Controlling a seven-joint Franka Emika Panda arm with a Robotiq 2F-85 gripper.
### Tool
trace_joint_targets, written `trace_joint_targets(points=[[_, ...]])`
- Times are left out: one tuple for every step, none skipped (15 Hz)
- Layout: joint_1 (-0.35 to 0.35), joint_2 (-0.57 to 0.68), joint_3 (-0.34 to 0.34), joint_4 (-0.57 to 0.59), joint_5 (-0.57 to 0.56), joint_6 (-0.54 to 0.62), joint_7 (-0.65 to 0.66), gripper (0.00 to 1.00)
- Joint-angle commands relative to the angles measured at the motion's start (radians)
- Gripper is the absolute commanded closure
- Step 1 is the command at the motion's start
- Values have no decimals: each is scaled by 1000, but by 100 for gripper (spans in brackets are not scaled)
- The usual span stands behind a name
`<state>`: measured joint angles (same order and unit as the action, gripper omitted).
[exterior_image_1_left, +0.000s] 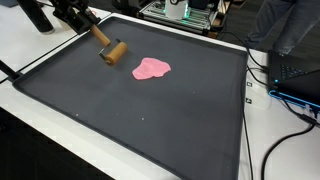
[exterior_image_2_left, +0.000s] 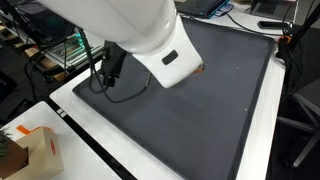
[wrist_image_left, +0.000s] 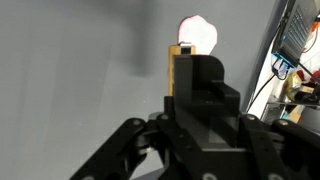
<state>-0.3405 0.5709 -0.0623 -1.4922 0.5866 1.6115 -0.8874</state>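
On dark matte mat (exterior_image_1_left: 180, 110) | fingers (exterior_image_1_left: 85, 20) clamped round wooden roller (exterior_image_1_left: 113, 52) handle | flat pink blob (exterior_image_1_left: 151, 68) near

Our white arm (exterior_image_2_left: 130, 25) leaning in low, wrist angled down, our dark hand (exterior_image_1_left: 89, 25) clamped (firmly, as far as we see) on a wooden tool (exterior_image_1_left: 110, 50)

Even diffuse indoor light, soft shadows; wrist view blurred up close, glare on the pink patch (wrist_image_left: 197, 33).

Both exterior views overlook the mat (exterior_image_1_left: 150, 120); wrist view peers past gripper (wrist_image_left: 195, 72).
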Motion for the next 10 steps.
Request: trace_joint_targets(points=[[-10, 5, 7, -3, -2, 24, 16, 77], [-11, 7, 8, -5, -4, 29, 16, 77], [-11, 9, 8, -6, -5, 31, 14, 77], [-11, 11, 8, -8, -8, 35, 14, 77], [-12, 13, 8, -9, -7, 36, 13, 77], [-11, 14, 7, -10, -11, 43, 13, 77], [-11, 15, 8, -12, -12, 46, 13, 77], [-11, 16, 8, -13, -13, 51, 13, 77], [-11, 18, 8, -14, -15, 56, 13, 77], [-10, 19, 9, -16, -17, 61, 12, 77]])
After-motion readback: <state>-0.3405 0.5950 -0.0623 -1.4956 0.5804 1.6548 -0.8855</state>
